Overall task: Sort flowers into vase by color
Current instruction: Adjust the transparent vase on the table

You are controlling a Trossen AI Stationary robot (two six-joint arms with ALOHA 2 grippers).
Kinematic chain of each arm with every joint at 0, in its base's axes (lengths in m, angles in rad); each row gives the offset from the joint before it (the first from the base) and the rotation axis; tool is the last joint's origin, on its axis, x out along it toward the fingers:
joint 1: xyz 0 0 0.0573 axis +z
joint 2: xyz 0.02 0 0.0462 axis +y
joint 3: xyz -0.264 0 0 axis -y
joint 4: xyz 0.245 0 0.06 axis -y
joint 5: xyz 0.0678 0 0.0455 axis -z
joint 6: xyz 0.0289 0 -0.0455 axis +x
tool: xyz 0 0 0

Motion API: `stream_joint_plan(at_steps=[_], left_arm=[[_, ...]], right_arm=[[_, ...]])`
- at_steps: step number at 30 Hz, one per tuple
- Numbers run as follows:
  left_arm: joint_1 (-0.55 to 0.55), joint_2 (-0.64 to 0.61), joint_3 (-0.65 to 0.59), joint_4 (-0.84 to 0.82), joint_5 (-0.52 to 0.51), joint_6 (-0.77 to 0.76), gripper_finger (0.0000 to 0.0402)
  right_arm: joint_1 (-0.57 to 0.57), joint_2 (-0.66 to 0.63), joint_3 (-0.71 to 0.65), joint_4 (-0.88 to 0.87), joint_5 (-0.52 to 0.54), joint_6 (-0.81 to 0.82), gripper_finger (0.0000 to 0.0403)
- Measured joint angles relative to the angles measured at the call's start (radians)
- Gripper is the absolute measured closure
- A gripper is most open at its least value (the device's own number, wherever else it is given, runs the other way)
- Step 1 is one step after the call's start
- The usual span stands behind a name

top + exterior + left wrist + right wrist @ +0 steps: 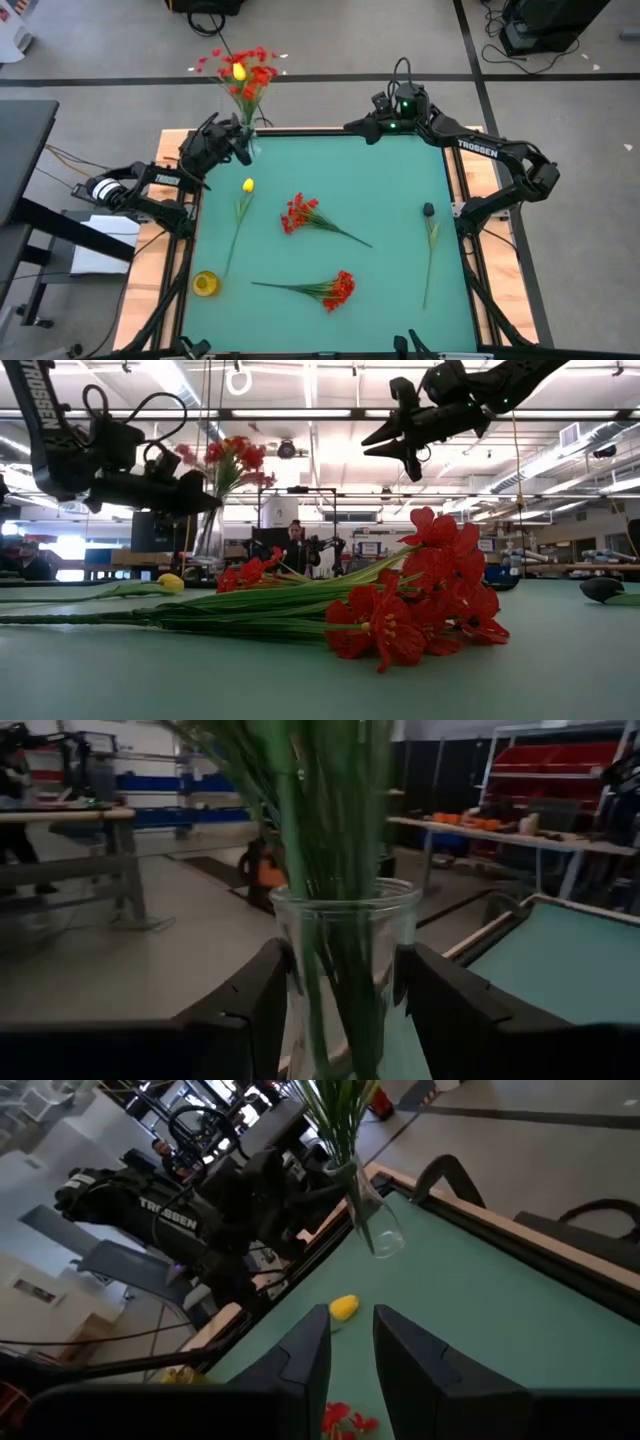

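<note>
Left gripper (238, 143): hovering at the table's far left corner, its fingers (250, 1005) gripping either side of the glass vase (345, 960), holding it off the table as far as I'm seeing.

Vase: held up in the air at that far left corner, already carrying a bunch of red sprays with one yellow bud (239, 71) poking out among them.

Right gripper (378, 108): hanging high over the far edge, toward the middle, fingers spread and nothing between them.

Yellow flower on the table (248, 185): lying just beside the left gripper, bud toward the vase, stem running away toward the near edge, ending close to a small yellow holder (205, 284) at the near left.

Key relation: I'm judging the left arm to be plainly the nearer one to this bud, and the stem's long line is running near-to-far, so a grab would want to come across it.

Red sprays (299, 213): one lying mid-table with its stem pointing right and toward the near side; another (339, 290) nearer the front, blossoms to the right, stem trailing left.

Dark-headed stem (430, 240): lying well over on the right side, closer to the right arm.

Surface: flat green mat (390, 180) with a wooden border.

Room: a workshop with benches, shelving and ceiling lights; a person (294, 546) is standing far behind the table.
</note>
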Motion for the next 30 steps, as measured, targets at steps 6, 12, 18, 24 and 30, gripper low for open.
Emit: stream_joint_plan(at_steps=[6, 12, 18, 24, 30], left_arm=[[0.0, 0.005, -0.06, -0.003, -0.082, 0.025, 0.0223], [0.0, 0.042, -0.098, 0.003, -0.128, 0.04, 0.0218], [0.0, 0.118, -0.101, 0.064, -0.145, 0.051, 0.0214], [0.001, 0.151, -0.115, 0.094, -0.073, 0.083, 0.0213], [0.0, 0.158, -0.153, 0.239, -0.07, 0.037, 0.0212]], right_arm=[[0.0, 0.0, 0.0, 0.0, 0.002, -0.06, 0.0314], [0.0, 0.0, 0.0, 0.0, 0.02, -0.094, 0.0314], [0.0, 0.0, 0.0, 0.005, 0.019, -0.126, 0.0313], [0.001, 0.0, 0.0, 0.006, -0.009, -0.11, 0.0314], [0.018, 0.0, 0.0, 0.004, -0.01, -0.129, 0.0314]])
